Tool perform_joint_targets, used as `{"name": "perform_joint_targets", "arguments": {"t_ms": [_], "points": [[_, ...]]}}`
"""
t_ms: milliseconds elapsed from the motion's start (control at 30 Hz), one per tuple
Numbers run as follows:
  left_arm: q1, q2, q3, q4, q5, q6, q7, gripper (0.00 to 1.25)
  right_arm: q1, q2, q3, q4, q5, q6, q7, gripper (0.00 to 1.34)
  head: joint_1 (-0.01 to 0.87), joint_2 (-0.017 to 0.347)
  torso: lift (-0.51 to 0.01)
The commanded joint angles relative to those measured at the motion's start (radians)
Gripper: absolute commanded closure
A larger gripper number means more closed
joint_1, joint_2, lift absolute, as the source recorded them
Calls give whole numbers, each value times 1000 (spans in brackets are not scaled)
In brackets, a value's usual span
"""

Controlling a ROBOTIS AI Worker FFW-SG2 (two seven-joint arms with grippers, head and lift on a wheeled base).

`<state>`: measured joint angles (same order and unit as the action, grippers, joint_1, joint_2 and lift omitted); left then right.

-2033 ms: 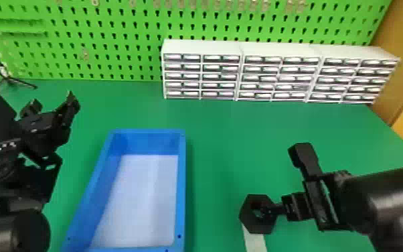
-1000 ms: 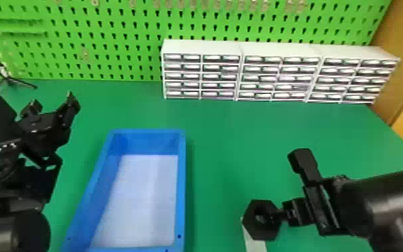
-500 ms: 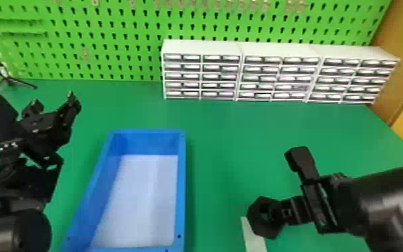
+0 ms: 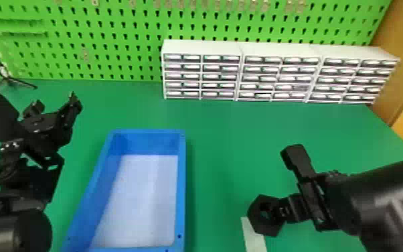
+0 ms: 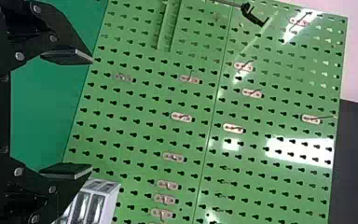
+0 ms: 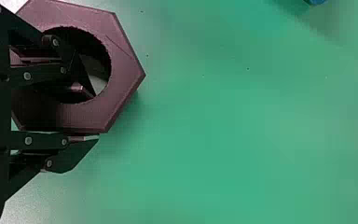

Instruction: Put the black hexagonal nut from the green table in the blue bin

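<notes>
Round-holed hexagonal nut (image 4: 261, 227) shifted slightly right, pinched by right gripper (image 4: 281, 211).

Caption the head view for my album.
Black hexagonal nut in the right end effector, blue bin to the left.

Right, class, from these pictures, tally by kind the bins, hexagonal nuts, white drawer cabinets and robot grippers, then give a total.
Blue bin: 1
Black hexagonal nut: 1
White drawer cabinets: 3
Left gripper and right gripper: 2
Total: 7
</notes>
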<state>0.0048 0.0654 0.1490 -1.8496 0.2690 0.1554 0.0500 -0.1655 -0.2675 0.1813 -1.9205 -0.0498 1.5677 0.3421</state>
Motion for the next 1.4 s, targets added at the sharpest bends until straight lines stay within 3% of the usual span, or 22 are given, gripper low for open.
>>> {"name": "perform_joint_targets", "arguments": {"t_ms": [0,400,767,1067,1367], "points": [[1,1,0,0,-1,0,-1,432,3,2,-6,-2,1,4,0,975,692,8,-97],[1,1,1,1,1,0,-1,432,14,11,-49,-25,36,3,0,975,692,8,-97],[4,1,0,1,1,1,1,432,55,33,-178,-64,54,-189,0,975,692,8,-97],[6,1,-2,3,-1,0,-1,433,95,106,-329,-72,31,-449,2,975,692,8,-97],[3,-1,-11,10,-1,0,1,433,72,155,-344,-41,27,-696,2,973,692,8,-97]]}}
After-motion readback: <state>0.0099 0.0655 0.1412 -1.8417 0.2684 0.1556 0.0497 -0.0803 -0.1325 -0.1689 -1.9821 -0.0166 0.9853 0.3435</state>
